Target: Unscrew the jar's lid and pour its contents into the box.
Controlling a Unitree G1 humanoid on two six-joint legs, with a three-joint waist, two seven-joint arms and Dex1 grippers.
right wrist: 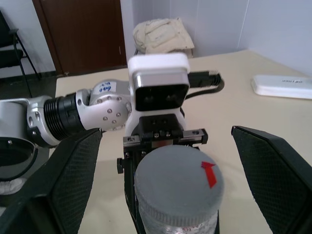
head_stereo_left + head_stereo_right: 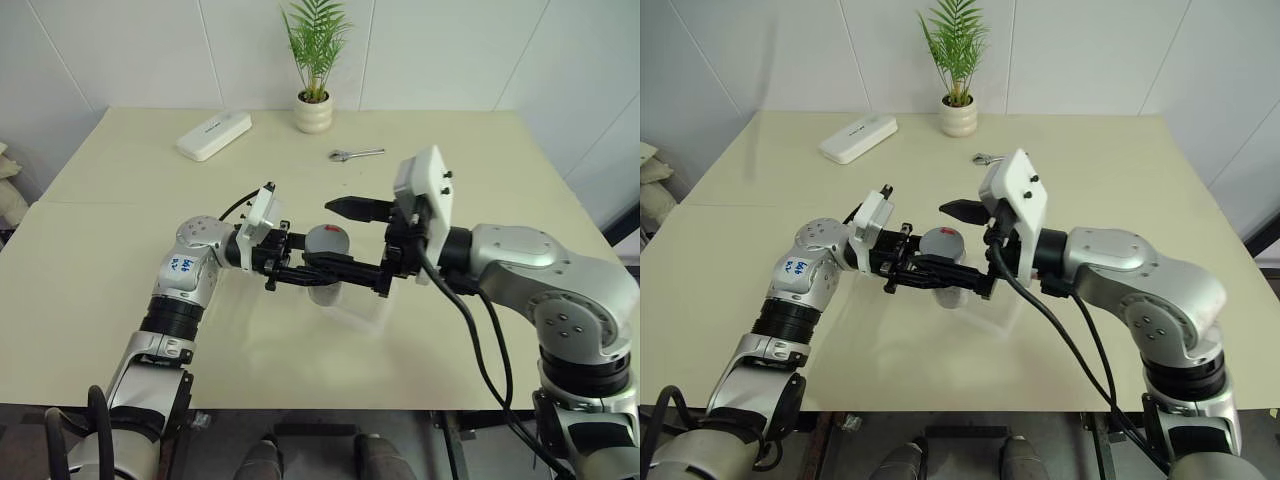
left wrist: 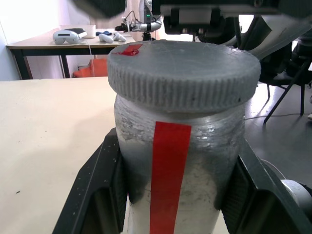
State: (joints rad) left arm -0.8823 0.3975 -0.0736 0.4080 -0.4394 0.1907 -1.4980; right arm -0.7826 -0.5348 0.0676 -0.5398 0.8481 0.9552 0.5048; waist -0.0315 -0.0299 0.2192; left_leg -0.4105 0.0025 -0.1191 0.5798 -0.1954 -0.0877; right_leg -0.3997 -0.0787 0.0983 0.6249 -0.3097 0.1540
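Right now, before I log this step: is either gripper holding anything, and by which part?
The left gripper clamps the jar by its body, below the lid. The right gripper is open around the lid, holding nothing.

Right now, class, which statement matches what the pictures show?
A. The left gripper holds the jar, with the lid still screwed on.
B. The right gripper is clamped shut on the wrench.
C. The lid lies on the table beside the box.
A: the left gripper has a finger on each side of the jar, and the lid sits on top of it.
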